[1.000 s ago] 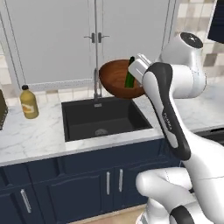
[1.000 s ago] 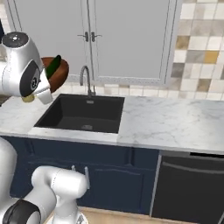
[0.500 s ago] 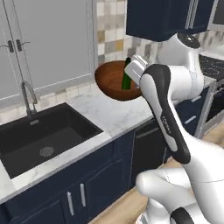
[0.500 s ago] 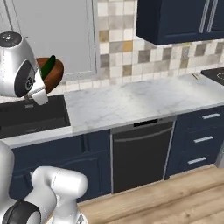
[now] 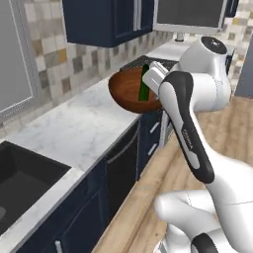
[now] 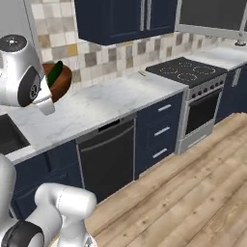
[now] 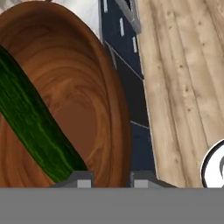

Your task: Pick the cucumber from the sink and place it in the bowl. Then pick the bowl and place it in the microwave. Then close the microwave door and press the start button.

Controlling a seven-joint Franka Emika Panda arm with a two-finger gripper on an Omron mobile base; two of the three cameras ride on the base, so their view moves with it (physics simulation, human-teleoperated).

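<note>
One bowl hangs in the air above the marble bench, carried by the hand, whose two fingertips close on the bowl's rim, one inside the wall and one outside. The cucumber lies inside the bowl, leaning aslant against the inner wall, its lower end close to the inside fingertip. In the left base view the cucumber stands nearly upright at the bowl's near edge, just beside the arm's wrist. In the right base view the bowl shows behind the arm's upper joint, with the cucumber jutting over its rim.

The sink lies at the lower left of the left base view, well apart from the bowl. A dishwasher front sits under the bench, beside navy drawers. The black-top stove stands farther along the bench, with its oven below. A wooden floor runs in front of the cabinets.
</note>
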